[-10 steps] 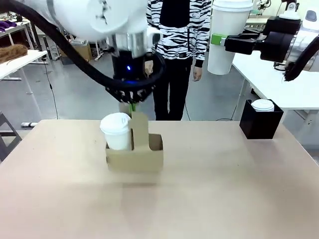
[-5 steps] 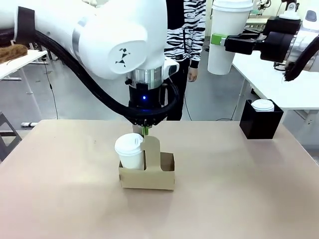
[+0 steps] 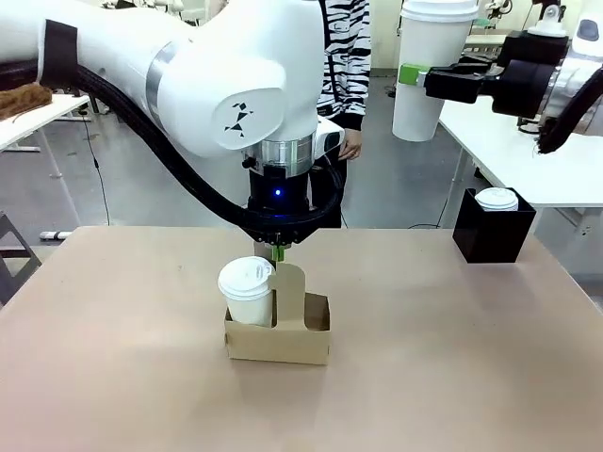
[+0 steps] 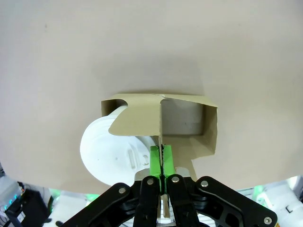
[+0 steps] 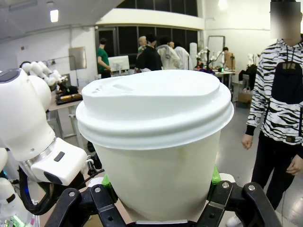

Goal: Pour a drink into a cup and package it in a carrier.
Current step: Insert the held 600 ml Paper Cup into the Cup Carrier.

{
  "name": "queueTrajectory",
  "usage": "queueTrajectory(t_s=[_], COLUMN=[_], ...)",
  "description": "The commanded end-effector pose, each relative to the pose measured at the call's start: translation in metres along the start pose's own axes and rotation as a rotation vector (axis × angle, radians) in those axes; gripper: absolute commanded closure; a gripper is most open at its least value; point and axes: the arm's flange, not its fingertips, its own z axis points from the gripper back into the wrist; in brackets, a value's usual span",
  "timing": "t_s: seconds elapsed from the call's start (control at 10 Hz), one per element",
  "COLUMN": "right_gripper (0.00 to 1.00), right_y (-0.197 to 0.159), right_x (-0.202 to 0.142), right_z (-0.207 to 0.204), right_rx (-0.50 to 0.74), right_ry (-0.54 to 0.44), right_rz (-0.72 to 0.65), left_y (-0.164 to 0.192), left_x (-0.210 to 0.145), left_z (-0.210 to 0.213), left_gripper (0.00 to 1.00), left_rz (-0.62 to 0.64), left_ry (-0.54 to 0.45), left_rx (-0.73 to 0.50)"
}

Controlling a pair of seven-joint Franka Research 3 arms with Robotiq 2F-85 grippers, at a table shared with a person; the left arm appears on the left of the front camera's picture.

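The brown cardboard carrier (image 3: pixel 279 341) rests on the table near its middle. A white lidded cup (image 3: pixel 247 290) stands in its left hole. My left gripper (image 3: pixel 276 252) comes down from above and is shut on the carrier's upright centre handle (image 3: pixel 289 285). In the left wrist view the green pads (image 4: pixel 155 160) pinch the handle edge, with the carrier (image 4: pixel 209 128) and the cup's lid (image 4: pixel 110 155) beyond them. My right gripper (image 3: pixel 419 77) hangs high at the upper right, shut on a second white lidded cup (image 3: pixel 435 42). That cup (image 5: pixel 158 142) sits upright between the right gripper (image 5: pixel 158 201) fingers.
A black box (image 3: pixel 492 234) holding another lidded cup (image 3: pixel 497 199) stands at the table's far right. A person in a zebra-striped top (image 3: pixel 347 66) stands beyond the far edge. The carrier's right hole (image 3: pixel 316 315) holds nothing.
My left arm carried the carrier with its cup to the right and down; it now sits on the table. The right arm and its cup have not moved.
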Motion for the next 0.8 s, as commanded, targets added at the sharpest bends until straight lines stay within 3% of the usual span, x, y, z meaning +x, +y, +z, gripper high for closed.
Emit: queueTrajectory(t_s=[0.0, 0.2, 0.3, 0.4, 0.5, 0.7], right_gripper=[0.2, 0.2, 0.2, 0.2, 0.2, 0.2], right_y=[0.0, 0.0, 0.0, 0.0, 0.0, -0.016], right_x=[0.003, 0.003, 0.003, 0.003, 0.0, -0.038], right_z=[-0.003, -0.003, -0.003, -0.003, 0.0, -0.03], right_rx=[0.003, 0.003, 0.003, 0.003, 0.0, 0.163], right_ry=[-0.019, -0.019, -0.019, -0.019, 0.0, 0.088], right_rz=[0.0, 0.0, 0.0, 0.0, 0.0, -0.043], left_y=[0.002, 0.0, 0.008, 0.012, 0.016, 0.046], left_x=[0.0, 0.0, -0.002, -0.004, -0.007, -0.016], left_z=[0.0, 0.0, 0.006, 0.015, 0.029, 0.073], left_gripper=[0.98, 0.98, 0.39, 0.4, 0.0, 0.0], left_rz=[0.005, 0.0, -0.043, -0.064, -0.109, -0.232], left_ry=[0.001, 0.0, 0.003, 0.012, 0.024, 0.019], left_rx=[-0.001, 0.0, -0.013, -0.043, -0.055, -0.092])
